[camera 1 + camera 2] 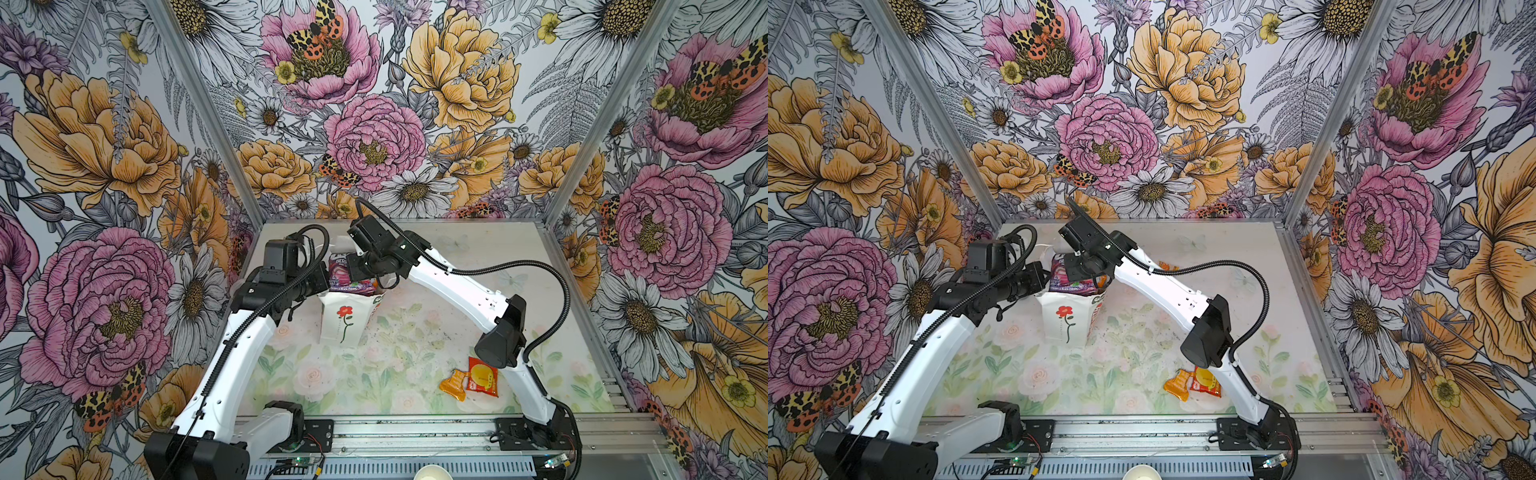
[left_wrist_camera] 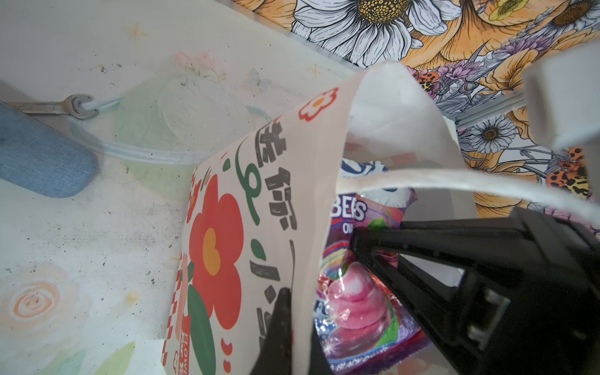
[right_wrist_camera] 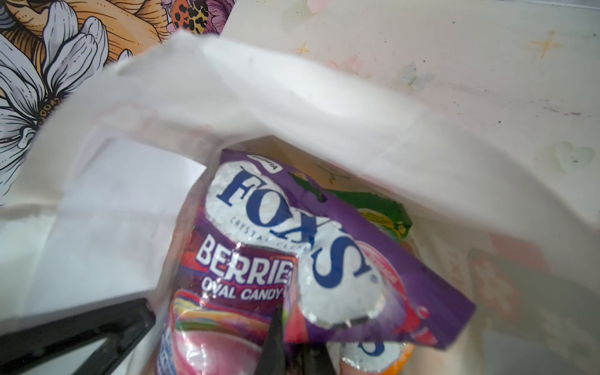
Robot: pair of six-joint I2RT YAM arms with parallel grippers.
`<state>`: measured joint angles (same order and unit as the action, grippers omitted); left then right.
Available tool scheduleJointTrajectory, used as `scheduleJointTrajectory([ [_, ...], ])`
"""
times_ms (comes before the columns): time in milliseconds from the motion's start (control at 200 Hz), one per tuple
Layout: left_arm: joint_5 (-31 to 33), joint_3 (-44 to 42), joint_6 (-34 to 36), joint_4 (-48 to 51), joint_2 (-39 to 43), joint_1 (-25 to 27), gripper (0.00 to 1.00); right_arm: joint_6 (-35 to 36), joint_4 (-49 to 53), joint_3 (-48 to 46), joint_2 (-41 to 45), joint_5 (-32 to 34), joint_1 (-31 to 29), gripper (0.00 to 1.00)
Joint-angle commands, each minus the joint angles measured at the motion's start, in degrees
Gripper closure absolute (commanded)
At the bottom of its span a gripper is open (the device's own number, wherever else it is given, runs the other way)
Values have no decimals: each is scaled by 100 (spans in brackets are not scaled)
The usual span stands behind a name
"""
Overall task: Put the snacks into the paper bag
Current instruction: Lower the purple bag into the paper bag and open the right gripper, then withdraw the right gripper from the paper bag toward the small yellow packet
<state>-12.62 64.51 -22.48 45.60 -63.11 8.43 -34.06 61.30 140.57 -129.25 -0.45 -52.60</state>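
The paper bag [image 1: 347, 322] stands upright towards the far left of the table [image 1: 374, 374], with its mouth spread open. The left gripper [image 2: 319, 266] is clamped on the bag's left wall, one finger outside the paper and one inside. The right gripper [image 3: 287, 334] is closed on the purple packet [image 1: 343, 270], which sits partly in the mouth with its top above the rim. A green packet [image 3: 373, 207] lies deeper inside.

To do this step well, I judge the left arm should hold the wall taut so the mouth does not fold in. The right arm should push the packet straight down past the rim before letting go. Releasing it high risks it tipping out or catching on the cord handle [image 2: 454, 181].

A small orange packet [image 1: 454, 385] and a red packet [image 1: 484, 376] lie touching at the near right, not yet bagged.
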Motion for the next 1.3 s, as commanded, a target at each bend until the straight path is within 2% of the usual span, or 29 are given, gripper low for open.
scheduleJointTrajectory([
  [0,-294,65,33,-579,159,-7,99,-39,23,-219,-193,-156,-90,100],
  [280,-255,59,25,-574,163,-32,99,48,22,-242,-21,-166,-29,100],
  [355,-249,55,24,-577,155,-34,99,84,23,-232,62,-208,-22,94],
  [535,-232,47,24,-570,145,-43,99,178,14,-210,347,-293,-23,69],
  [666,-228,47,24,-570,144,-47,99,173,14,-197,588,-62,-20,44],
  [756,-231,44,24,-570,139,-43,99,154,-19,-176,767,64,-15,36],
  [921,-232,46,24,-570,141,-42,99,204,-32,-102,1122,271,-14,30],
  [1081,-244,47,24,-570,139,-34,98,290,-31,-290,1574,794,-9,26],
  [1291,-224,49,27,-575,128,-17,98,415,-173,-1085,2498,1496,63,25],
])
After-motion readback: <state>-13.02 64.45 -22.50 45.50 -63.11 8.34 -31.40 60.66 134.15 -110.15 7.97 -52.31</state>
